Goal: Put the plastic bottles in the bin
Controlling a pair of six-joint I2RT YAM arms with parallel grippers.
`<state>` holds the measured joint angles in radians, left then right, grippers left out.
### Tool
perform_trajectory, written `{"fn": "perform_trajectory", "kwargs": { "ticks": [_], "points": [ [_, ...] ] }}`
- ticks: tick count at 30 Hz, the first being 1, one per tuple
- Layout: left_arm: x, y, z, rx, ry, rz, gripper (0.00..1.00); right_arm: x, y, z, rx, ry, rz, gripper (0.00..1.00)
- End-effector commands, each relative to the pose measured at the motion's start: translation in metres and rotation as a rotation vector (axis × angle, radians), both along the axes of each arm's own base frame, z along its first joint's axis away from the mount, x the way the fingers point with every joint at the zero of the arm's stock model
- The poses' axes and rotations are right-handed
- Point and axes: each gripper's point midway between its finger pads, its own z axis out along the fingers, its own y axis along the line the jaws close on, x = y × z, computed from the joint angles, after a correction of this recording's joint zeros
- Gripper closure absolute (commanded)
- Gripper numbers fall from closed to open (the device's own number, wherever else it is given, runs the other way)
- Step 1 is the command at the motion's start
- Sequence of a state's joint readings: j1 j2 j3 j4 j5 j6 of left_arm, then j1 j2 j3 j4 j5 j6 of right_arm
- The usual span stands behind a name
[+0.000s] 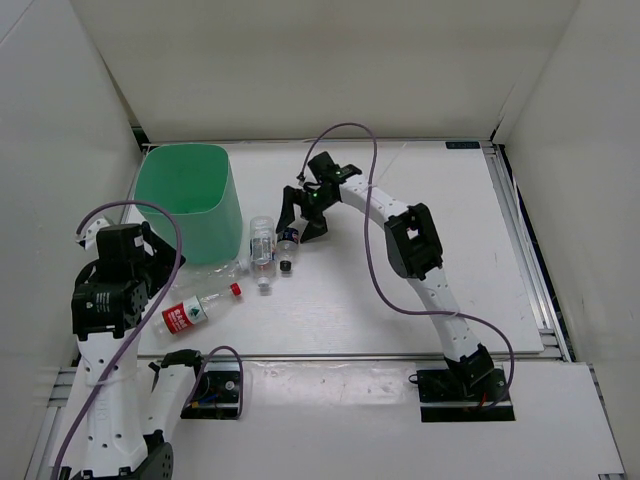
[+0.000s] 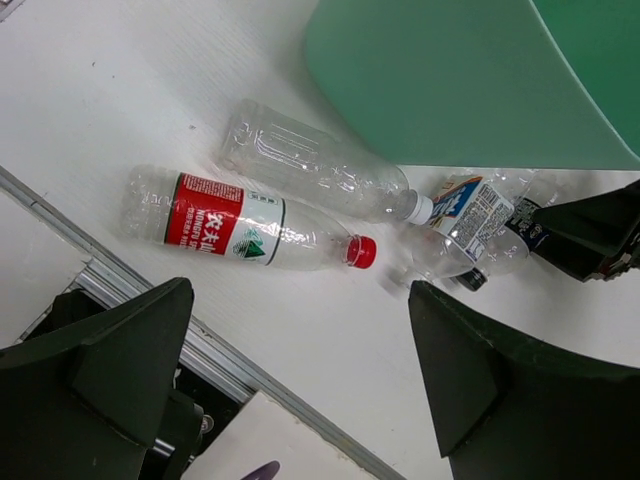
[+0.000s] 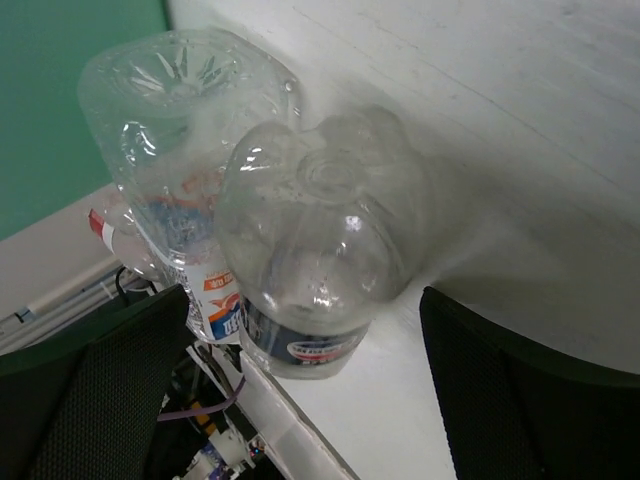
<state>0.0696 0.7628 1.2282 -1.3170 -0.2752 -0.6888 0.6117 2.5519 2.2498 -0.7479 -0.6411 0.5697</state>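
Four plastic bottles lie on the white table. The red-labelled, red-capped one (image 1: 195, 311) (image 2: 235, 226) is nearest the front edge. A plain clear one (image 2: 310, 165) lies against the mint-green bin (image 1: 185, 198) (image 2: 470, 80). Two more lie side by side right of the bin: one with an orange-and-blue label (image 1: 262, 246) (image 3: 180, 130) and a blue-labelled, dark-capped one (image 1: 288, 245) (image 3: 315, 240). My right gripper (image 1: 300, 222) (image 3: 305, 390) is open, its fingers either side of the blue-labelled bottle's base, not touching it. My left gripper (image 1: 150, 262) (image 2: 300, 370) is open and empty, above the table short of the red-labelled bottle.
A metal rail (image 2: 200, 345) runs along the table's front edge under my left gripper. White walls enclose the table on three sides. The bin stands upright at the back left corner. My right arm (image 1: 415, 245) stretches diagonally across the table's middle.
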Motion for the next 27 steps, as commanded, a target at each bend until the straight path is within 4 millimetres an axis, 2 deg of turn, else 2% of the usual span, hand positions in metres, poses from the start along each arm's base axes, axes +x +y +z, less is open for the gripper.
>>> {"fn": "perform_trajectory", "kwargs": {
  "ticks": [1, 2, 3, 4, 5, 6, 7, 9, 10, 14, 18, 19, 20, 22, 24, 25, 27],
  "points": [
    [-0.001, 0.002, 0.008, 0.008, -0.015, 0.017, 0.0, 0.006, 0.01, 0.011, 0.061, 0.0, -0.005, 0.05],
    [0.001, 0.003, 0.007, 0.007, -0.006, 0.017, 0.0, 0.004, 0.008, 0.007, 0.053, 0.012, -0.006, 0.09],
    [0.001, 0.003, 0.007, 0.007, -0.005, 0.017, 0.0, 0.004, 0.007, 0.012, 0.048, 0.003, -0.011, 0.16],
    [0.002, 0.003, 0.005, 0.007, 0.004, 0.017, 0.0, 0.001, 0.005, 0.007, 0.039, 0.015, -0.011, 0.19],
    [0.002, 0.003, 0.005, 0.007, 0.004, 0.017, 0.0, 0.005, -0.001, 0.012, 0.036, 0.005, -0.026, 0.22],
    [0.002, 0.004, 0.006, 0.006, 0.001, 0.03, 0.0, 0.007, -0.008, 0.01, 0.027, 0.017, -0.038, 0.22],
    [0.002, 0.006, 0.006, 0.015, 0.001, 0.039, 0.0, 0.007, -0.008, 0.01, 0.027, 0.024, -0.045, 0.28],
    [0.004, 0.005, 0.005, -0.001, 0.002, 0.056, 0.0, 0.011, -0.01, 0.023, 0.046, 0.017, -0.057, 0.36],
    [0.003, 0.005, 0.002, -0.001, 0.011, 0.056, 0.0, 0.016, -0.015, 0.023, 0.046, 0.016, -0.069, 0.39],
    [0.009, 0.006, -0.005, -0.001, 0.01, 0.056, 0.0, 0.021, -0.016, 0.052, 0.09, -0.019, -0.068, 0.49],
    [0.017, 0.005, -0.009, -0.008, 0.005, 0.049, 0.0, 0.03, -0.027, 0.094, 0.143, -0.06, -0.091, 0.61],
    [0.022, 0.003, -0.01, -0.014, 0.003, 0.043, 0.0, 0.028, -0.026, 0.122, 0.181, -0.091, -0.089, 0.61],
    [0.022, 0.003, -0.006, -0.014, -0.008, 0.043, 0.0, 0.028, -0.026, 0.136, 0.199, -0.105, -0.098, 0.62],
    [0.029, 0.004, -0.005, -0.008, 0.003, 0.037, 0.0, 0.033, -0.028, 0.19, 0.274, -0.202, -0.115, 0.62],
    [0.031, 0.005, -0.004, -0.002, 0.01, 0.029, 0.0, 0.039, -0.023, 0.234, 0.358, -0.288, -0.131, 0.61],
    [0.032, 0.005, -0.006, 0.004, 0.022, 0.023, 0.0, 0.047, -0.024, 0.267, 0.391, -0.37, -0.169, 0.61],
    [0.033, 0.003, -0.002, 0.002, 0.014, 0.009, 0.0, 0.055, -0.015, 0.3, 0.465, -0.461, -0.198, 0.61]
  ]
}}
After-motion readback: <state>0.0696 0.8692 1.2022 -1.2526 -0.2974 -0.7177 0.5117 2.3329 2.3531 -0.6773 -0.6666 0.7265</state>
